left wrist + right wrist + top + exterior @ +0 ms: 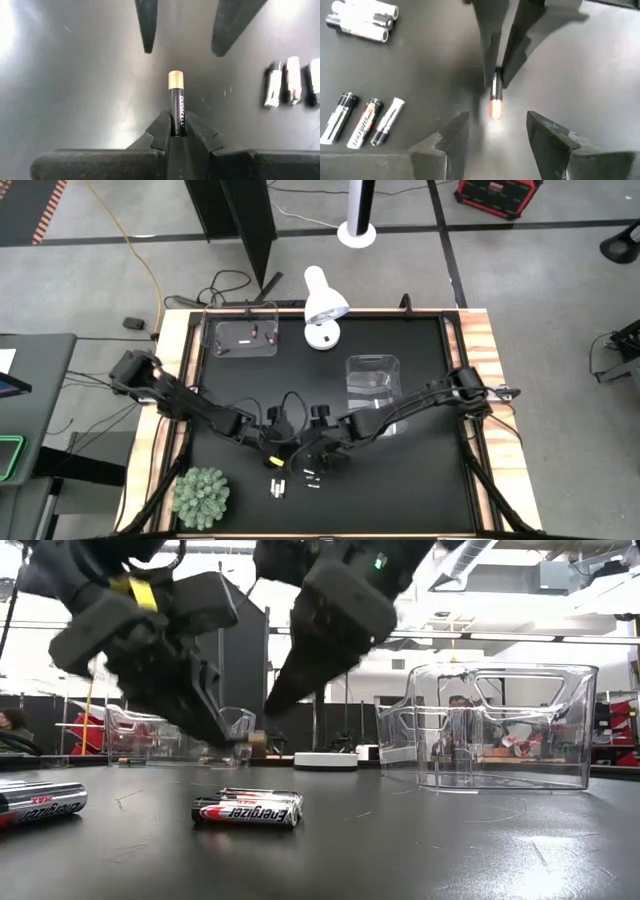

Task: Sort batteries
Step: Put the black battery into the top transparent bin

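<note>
High view: both arms meet near the table's [200, 395] front edge, middle; loose batteries [278, 486] lie just in front.

Left wrist view: left gripper [175, 131] pinches a copper-top battery [176, 100] by its tail, prob. for a handoff.

Right wrist view: right gripper [495, 130] spread wide, empty, facing it, apparently just apart.

Matt black table [420, 480], clear glossy plastic bin [500, 730], seemingly metal-capped battery [176, 100]

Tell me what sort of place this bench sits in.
Probably a robotics lab or workshop: bare concrete floor with loose cables, a red equipment case, and a black work table fitted with two robot arms.
</note>
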{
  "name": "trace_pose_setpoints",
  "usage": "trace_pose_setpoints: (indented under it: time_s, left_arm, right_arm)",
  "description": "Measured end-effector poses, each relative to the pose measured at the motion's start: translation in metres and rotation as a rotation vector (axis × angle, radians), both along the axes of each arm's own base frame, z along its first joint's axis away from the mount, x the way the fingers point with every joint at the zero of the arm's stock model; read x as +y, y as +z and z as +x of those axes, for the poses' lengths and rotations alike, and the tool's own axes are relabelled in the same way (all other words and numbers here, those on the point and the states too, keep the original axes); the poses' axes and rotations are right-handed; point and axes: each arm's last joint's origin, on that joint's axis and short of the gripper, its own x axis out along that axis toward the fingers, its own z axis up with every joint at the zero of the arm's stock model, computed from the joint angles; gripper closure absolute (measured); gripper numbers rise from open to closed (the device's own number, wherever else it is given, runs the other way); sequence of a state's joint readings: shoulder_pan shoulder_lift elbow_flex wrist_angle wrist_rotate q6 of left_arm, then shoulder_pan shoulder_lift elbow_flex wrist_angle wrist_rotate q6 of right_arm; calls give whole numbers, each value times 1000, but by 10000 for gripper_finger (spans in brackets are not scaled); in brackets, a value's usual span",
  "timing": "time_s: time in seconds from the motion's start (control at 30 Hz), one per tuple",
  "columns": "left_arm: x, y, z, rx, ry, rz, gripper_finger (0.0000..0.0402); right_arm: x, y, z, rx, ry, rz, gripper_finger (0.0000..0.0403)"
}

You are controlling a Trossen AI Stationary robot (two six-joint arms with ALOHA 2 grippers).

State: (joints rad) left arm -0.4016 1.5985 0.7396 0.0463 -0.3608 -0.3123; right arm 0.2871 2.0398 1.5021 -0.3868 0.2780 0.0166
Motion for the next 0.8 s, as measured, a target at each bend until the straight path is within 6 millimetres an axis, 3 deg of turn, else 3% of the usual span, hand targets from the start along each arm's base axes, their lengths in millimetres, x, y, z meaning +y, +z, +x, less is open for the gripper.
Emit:
trace_pose_setpoints:
  time_s: [0.2, 0.43, 0.6, 0.8]
  left_arm:
    - [10, 34, -17, -38, 43, 37, 374]
    - [29, 79, -49, -126, 152, 103, 374]
    - [55, 108, -78, -207, 312, 150, 374]
    - [100, 120, -114, -181, 633, 212, 374]
  right_arm:
    - [-7, 23, -9, -19, -19, -53, 196]
    - [-14, 27, -12, -1, -50, -93, 197]
    - [-16, 26, -11, -3, -63, -87, 198]
    - [-17, 27, -8, -27, -69, -79, 198]
